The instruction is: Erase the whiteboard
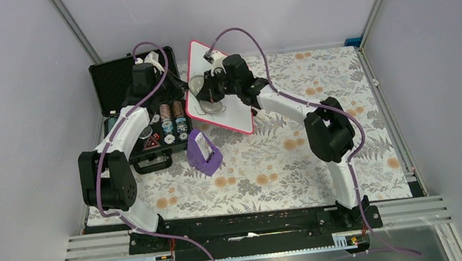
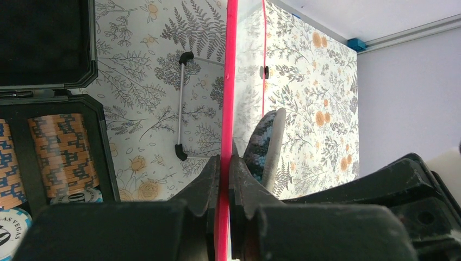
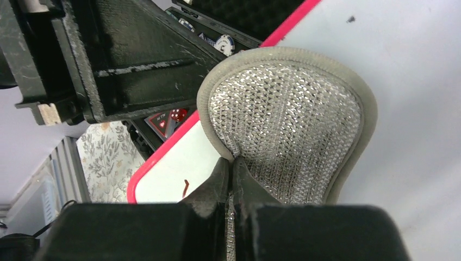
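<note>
Far left, the open black foam-lined case (image 1: 119,81) shows its rows of poker chips (image 1: 172,115). Just beside it, the left gripper (image 2: 224,161) is clamped on the red-pink rim of the flat white whiteboard (image 1: 232,114), which stands tilted above the floral tablecloth (image 1: 297,156). On the board's face, the right gripper (image 3: 230,165) pinches a silvery mesh pad with grey edging (image 3: 288,117), which lies against the white.

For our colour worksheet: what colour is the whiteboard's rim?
Red-pink rim, clearest in left wrist view.
</note>
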